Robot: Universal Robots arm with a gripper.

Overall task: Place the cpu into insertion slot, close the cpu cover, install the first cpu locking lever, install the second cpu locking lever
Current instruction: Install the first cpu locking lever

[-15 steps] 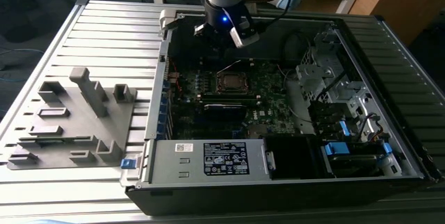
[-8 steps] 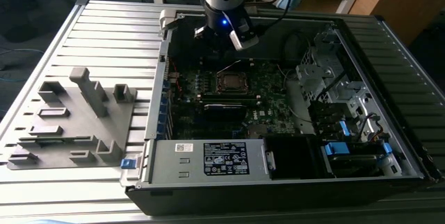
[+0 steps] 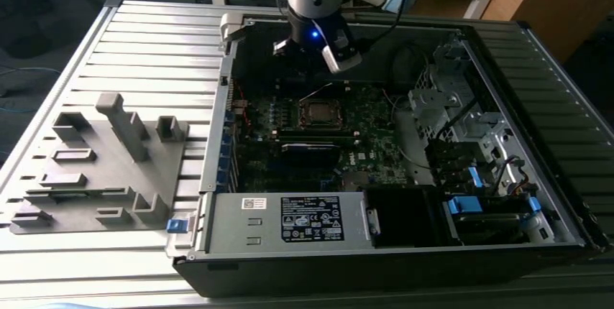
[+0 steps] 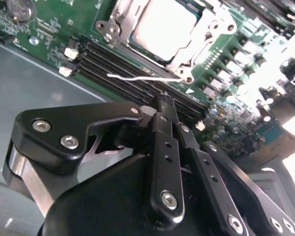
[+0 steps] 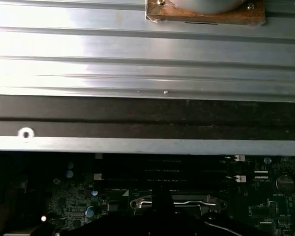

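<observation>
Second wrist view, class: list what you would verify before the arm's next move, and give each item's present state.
1. The cpu lies in the insertion slot: ok.
2. The cpu cover is down around the cpu: ok, it looks flat.
3. The thin locking lever is latched: not yet; it sticks out from the socket's corner over the memory slots.
4. The gripper is empty: ok, shut and holding nothing.
5. The gripper is clear of the motherboard: ok; in the exterior view it hangs above it.
</observation>
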